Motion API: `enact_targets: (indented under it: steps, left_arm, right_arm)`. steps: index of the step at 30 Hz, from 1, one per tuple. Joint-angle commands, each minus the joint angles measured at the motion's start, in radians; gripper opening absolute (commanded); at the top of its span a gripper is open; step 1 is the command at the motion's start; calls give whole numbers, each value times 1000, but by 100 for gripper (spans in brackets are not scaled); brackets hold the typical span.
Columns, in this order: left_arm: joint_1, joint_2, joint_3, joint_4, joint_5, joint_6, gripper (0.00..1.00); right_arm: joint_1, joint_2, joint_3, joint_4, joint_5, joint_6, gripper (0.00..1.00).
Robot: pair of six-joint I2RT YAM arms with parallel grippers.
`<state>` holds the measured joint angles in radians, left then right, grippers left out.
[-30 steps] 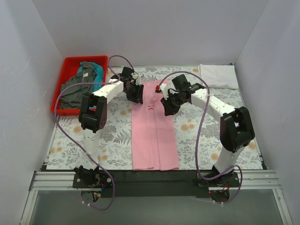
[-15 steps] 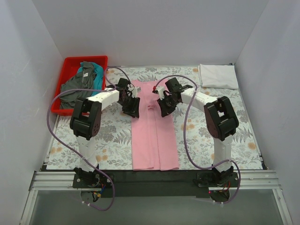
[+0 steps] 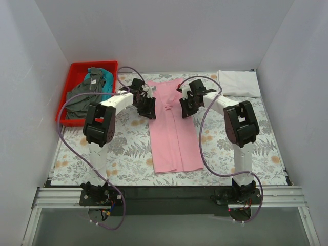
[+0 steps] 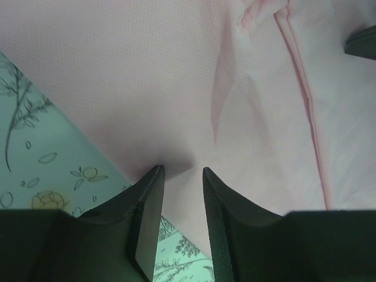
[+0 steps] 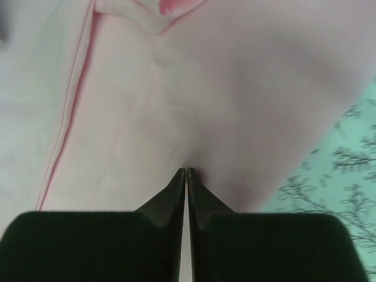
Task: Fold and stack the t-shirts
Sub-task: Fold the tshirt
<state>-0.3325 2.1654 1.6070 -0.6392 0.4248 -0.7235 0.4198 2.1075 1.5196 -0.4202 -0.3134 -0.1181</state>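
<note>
At mid-tablecloth [image 3: 123, 148] the pink shirt [image 3: 171, 138] lies flat as a long, narrow strip folded lengthwise. It runs from the tablecloth's far edge toward its near edge and stops short of that edge. The left gripper [image 3: 148, 108] sits on the strip's left border, on the half nearer the tablecloth's far edge. Its wrist view shows the fingers [image 4: 147, 200] a narrow gap apart with the shirt's border lying between them, and creases fan out from the tips, but it is not clamped on the pink shirt. The right gripper [image 3: 185, 108] sits level with it on the strip's right border. Its fingers [image 5: 170, 197] are pressed together with only a hairline between them, pinching the cloth, which puckers at the tips. Both wrist views show patterned tablecloth just beside the shirt's border. A white shirt [image 3: 238, 83], folded into a rectangle, lies at the tablecloth's far right corner, well apart from the strip. A red bin [image 3: 77, 65] stands at the tablecloth's far left corner. A crumpled grey shirt [image 3: 77, 100] and a teal shirt [image 3: 95, 79] lie in it, the teal one partly under the grey.
</note>
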Motion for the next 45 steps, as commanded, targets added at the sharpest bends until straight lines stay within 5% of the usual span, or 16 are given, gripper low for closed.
enact_targets:
  steps: [1, 21, 30, 32, 37, 44, 45]
  left_arm:
    - [19, 56, 36, 30, -44, -5, 32]
    - [46, 243, 301, 12, -78, 13, 34]
    - [58, 143, 300, 47, -31, 25, 45]
    - [59, 91, 312, 38, -12, 36, 47]
    - [58, -154, 220, 58, 153, 82, 84]
    - [58, -597, -137, 284, 281, 182, 86]
    - [56, -649, -186, 326, 284, 180, 86]
  right_arm:
    - [-38, 63, 62, 29, 54, -5, 9]
    - [-82, 226, 258, 64, 30, 34, 11]
    - [-82, 76, 195, 58, -99, 83, 20]
    - [-84, 16, 198, 44, -113, 77, 28]
    - [-98, -176, 205, -8, -139, -44, 50]
    - [-99, -498, 47, -58, -161, -400, 66]
    - [-98, -562, 22, -51, -170, -425, 81]
